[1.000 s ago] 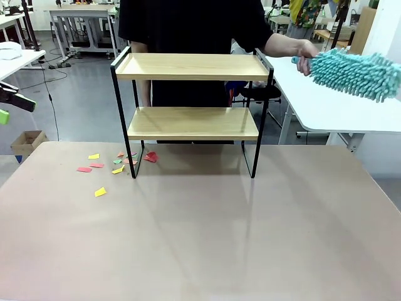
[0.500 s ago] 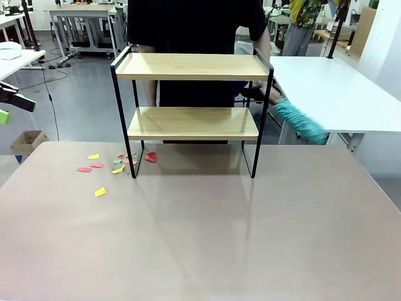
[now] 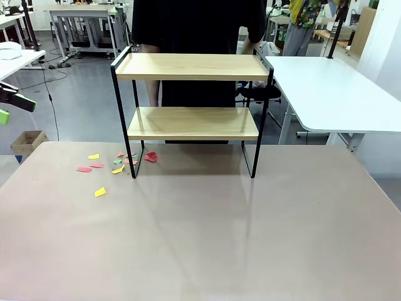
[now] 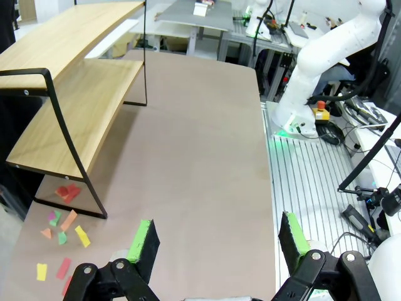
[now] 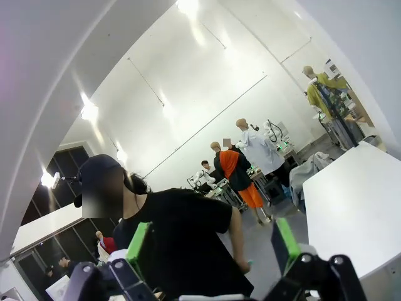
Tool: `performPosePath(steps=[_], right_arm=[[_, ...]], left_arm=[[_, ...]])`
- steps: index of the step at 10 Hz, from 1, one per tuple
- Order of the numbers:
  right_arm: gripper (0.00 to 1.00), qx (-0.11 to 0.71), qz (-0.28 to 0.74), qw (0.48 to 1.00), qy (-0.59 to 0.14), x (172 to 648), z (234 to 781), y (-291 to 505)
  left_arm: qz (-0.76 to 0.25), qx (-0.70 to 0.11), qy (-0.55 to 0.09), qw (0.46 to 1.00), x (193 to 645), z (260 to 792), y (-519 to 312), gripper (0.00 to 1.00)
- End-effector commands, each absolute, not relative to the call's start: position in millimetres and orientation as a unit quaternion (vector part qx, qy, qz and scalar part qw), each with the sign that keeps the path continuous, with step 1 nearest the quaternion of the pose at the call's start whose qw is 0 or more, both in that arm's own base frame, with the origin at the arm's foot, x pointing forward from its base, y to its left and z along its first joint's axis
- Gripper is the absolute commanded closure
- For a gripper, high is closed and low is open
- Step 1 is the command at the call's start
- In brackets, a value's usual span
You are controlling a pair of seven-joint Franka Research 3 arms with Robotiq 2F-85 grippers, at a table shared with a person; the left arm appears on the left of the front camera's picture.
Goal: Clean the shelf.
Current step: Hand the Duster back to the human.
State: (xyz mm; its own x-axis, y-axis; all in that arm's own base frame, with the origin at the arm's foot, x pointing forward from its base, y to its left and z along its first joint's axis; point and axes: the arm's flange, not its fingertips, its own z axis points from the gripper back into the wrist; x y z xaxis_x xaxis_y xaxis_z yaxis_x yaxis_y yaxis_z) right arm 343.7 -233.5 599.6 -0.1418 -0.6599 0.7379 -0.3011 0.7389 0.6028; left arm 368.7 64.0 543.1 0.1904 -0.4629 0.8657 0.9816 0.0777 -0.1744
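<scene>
The shelf (image 3: 191,122) stands at the far middle of the brown table, both wooden boards bare. In the left wrist view the shelf (image 4: 75,106) lies ahead and to the left, well beyond my left gripper (image 4: 219,244), which is open with nothing between its green pads. A part of that gripper (image 3: 12,103) pokes in at the front view's left edge, off the table. My right gripper (image 5: 213,244) is open too, held high and facing the person in a black shirt (image 5: 182,232), with nothing in it.
Several coloured paper scraps (image 3: 109,166) lie on the table by the shelf's left legs, and the scraps (image 4: 62,235) show again near my left gripper. The person (image 3: 194,25) stands right behind the shelf. A white table (image 3: 332,94) sits at the right.
The person's hand swung a teal fluffy duster down from the upper right, and it has gone out of view. Both grippers have stayed still and open.
</scene>
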Motion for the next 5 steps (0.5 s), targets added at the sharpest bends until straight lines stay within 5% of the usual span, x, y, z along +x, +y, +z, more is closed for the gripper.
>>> performPosePath(steps=[1,5], right_arm=[[0.0,0.327,-0.158,0.567,-0.739,341.5,599.3,-232.8],[0.0,0.327,-0.158,0.567,-0.739,341.5,599.3,-232.8]], left_arm=[[-0.545,-0.406,-0.327,0.657,368.7,545.4,63.5,0.0],[-0.545,-0.406,-0.327,0.657,368.7,545.4,63.5,0.0]])
